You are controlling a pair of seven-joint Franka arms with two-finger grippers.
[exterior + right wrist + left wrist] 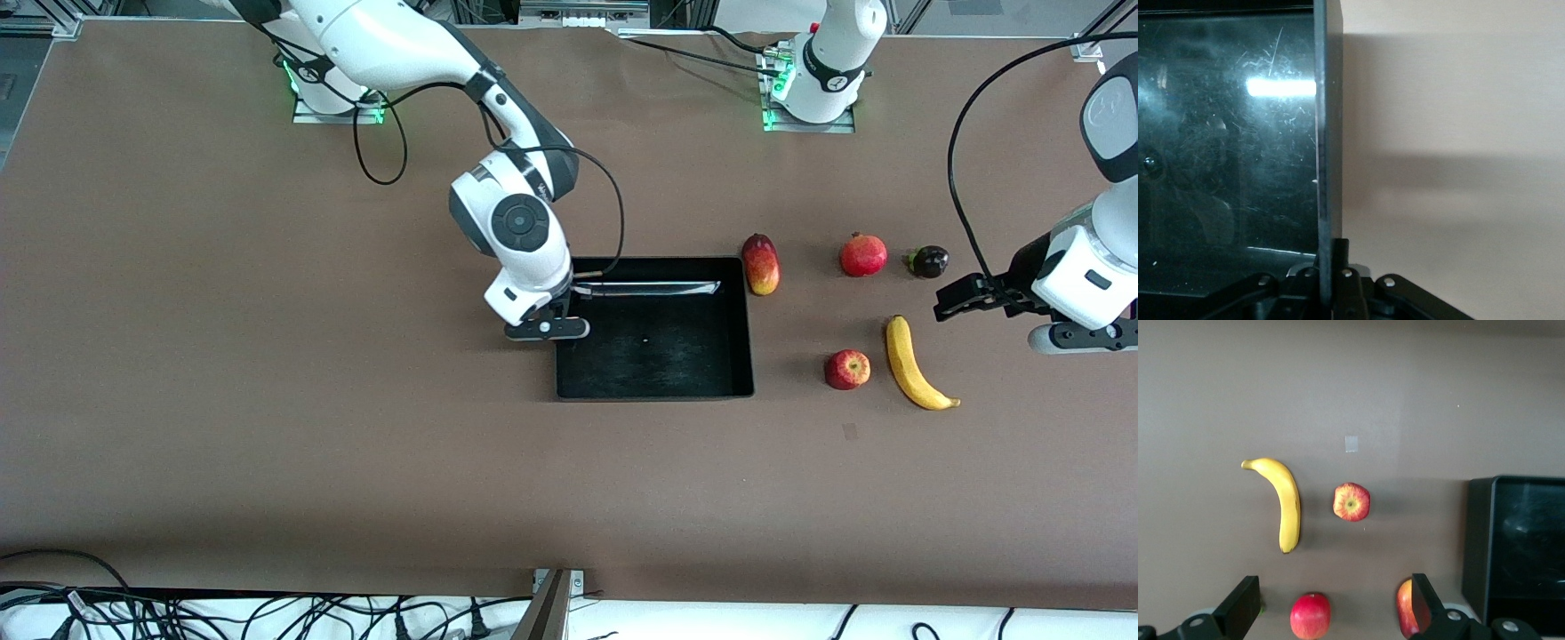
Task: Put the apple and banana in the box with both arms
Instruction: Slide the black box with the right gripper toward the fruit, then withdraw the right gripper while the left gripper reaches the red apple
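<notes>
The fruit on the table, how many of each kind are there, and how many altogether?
Banana: 1
Apple: 1
Mango: 1
Pomegranate: 1
Small dark purple fruit: 1
Total: 5 fruits, all lying on the table outside the black box, which has no fruit in it.

Bare table all round apple [847, 369] and banana [916, 364]; narrow gap between them.

Robotics lab test bench

Two white robot arms [498, 178] are being run from bases bolted to a brown-covered table [267, 400]; loose black cables [222, 613] and metal framing [578, 13] are being shown at its edges.
</notes>
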